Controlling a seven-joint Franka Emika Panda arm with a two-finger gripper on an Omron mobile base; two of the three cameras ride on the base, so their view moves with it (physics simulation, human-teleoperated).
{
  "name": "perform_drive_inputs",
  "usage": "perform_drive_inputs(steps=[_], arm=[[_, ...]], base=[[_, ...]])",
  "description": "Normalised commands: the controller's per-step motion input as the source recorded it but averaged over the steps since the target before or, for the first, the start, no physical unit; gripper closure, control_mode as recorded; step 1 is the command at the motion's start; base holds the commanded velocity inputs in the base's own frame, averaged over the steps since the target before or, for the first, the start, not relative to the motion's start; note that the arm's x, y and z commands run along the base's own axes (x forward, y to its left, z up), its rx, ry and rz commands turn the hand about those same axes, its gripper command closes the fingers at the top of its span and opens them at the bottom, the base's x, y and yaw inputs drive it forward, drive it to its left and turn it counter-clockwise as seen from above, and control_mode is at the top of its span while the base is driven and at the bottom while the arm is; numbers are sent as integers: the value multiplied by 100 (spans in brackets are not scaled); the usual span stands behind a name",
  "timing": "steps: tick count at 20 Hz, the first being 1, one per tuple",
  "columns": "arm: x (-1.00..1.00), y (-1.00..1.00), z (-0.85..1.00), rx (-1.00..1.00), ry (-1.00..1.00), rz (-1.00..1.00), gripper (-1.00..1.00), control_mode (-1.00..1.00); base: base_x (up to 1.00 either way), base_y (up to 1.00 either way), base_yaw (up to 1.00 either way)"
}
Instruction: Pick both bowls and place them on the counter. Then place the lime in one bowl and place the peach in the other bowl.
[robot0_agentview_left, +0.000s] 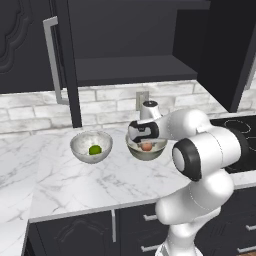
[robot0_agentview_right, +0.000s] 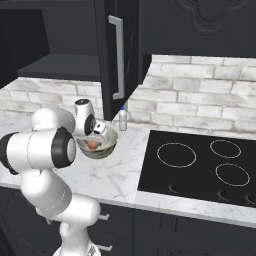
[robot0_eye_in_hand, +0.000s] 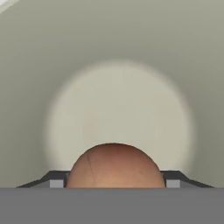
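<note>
- The small round reddish-orange peach (robot0_eye_in_hand: 115, 165) sits at the bottom centre of the hand view, squarely between the two dark fingers (robot0_eye_in_hand: 56, 179), which flank it on either side; whether their pads press on its skin is hidden by the grey band, so I cannot tell if it is gripped or already let go
- The fingers stand wide, about as wide as the fruit itself; the gripper (robot0_agentview_left: 145, 141) is lowered into the bowl
- Behind the peach the hand view shows the pale cream floor and wall of the cream, dark-rimmed mottled bowl (robot0_agentview_left: 146, 150), so the fruit lies straight ahead of the fingers, down toward the bowl's bottom
- In the left base view that bowl sits at mid-frame on the white grey-veined marble surface (robot0_agentview_left: 75, 185), with the peach visible inside it under the gripper; the right base view shows the same bowl left of centre, just left of the black stovetop (robot0_agentview_right: 200, 167)
- The white-grey marbled bowl (robot0_agentview_left: 91, 146) stands to the left of it in the left base view, apart from it, and the small dark-green lime (robot0_agentview_left: 95, 149) already rests inside
- Judgement: this is the last placement; what matters next is a straight lift back along the hand's own axis, away from the bowl floor, with the fingers spread, so that the peach is not dragged out and the rim is not knocked
</note>
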Motion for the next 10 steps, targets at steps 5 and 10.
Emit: perform_drive_inputs(steps=[5, 10], arm=[[1, 0, -5, 0, 0, 0, -100, -100], [1, 0, 0, 0, 0, 0, -100, -100]], base=[[0, 0, 0], [0, 0, 0]])
